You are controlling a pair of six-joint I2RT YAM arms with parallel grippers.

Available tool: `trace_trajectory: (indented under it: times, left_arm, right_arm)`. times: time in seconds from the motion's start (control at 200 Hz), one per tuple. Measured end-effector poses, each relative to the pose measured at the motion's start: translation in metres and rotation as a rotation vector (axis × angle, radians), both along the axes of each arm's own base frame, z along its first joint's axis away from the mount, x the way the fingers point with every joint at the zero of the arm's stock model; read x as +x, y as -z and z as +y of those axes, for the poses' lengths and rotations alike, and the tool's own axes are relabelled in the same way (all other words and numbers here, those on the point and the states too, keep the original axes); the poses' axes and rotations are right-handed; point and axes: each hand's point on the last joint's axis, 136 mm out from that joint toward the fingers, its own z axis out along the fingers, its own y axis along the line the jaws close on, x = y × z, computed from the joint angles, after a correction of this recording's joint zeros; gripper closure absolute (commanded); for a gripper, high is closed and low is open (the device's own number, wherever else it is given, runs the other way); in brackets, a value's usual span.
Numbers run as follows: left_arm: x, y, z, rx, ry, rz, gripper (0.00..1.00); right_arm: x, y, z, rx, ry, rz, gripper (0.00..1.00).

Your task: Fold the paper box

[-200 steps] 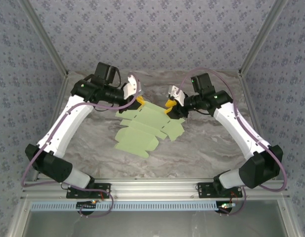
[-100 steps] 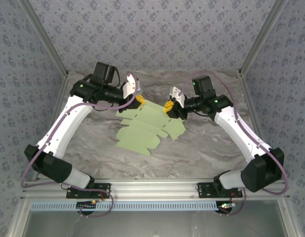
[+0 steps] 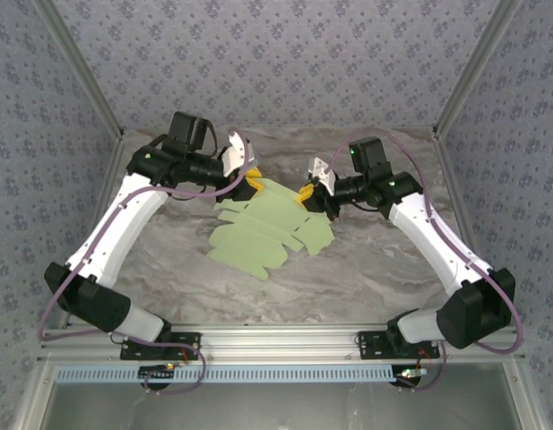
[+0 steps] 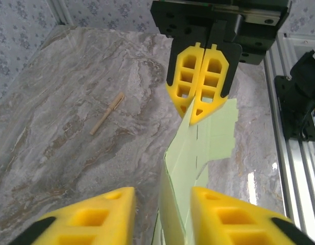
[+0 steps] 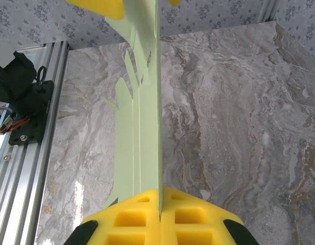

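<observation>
While the right fingers clamped one end of the paper box, the left fingers stood apart astride its opposite end.

We've got a grey marble-look worktop boxed in by walls in bluish floral wallpaper, silver metal posts at the corners, and an aluminium rail along the near edge.

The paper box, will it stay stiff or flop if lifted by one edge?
Probably floppy: the paper box is a thin creased sheet, so free flaps would likely hinge and sag. Likely very light: the right jaws hold its edge with only a small pinch. Pushed flat, it may buckle rather than slide.
</observation>
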Motion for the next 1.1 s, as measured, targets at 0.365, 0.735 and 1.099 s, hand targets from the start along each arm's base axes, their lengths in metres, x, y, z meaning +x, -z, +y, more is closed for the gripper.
trace_trajectory:
  times: [0.365, 0.735, 1.099]
  left_arm:
    - [0.009, -0.007, 0.06, -0.182, -0.285, -0.09, 0.19]
    - [0.009, 0.052, 0.057, -0.275, -0.263, -0.004, 0.16]
    - [-0.007, 0.068, 0.035, -0.305, -0.067, 0.12, 0.61]
  right_arm:
    - [0.005, -0.014, -0.029, 0.056, 0.082, 0.029, 1.0]
    - [0.005, -0.025, -0.041, 0.137, 0.085, 0.102, 1.0]
    - [0.002, -0.036, -0.039, 0.175, 0.074, 0.1, 1.0]
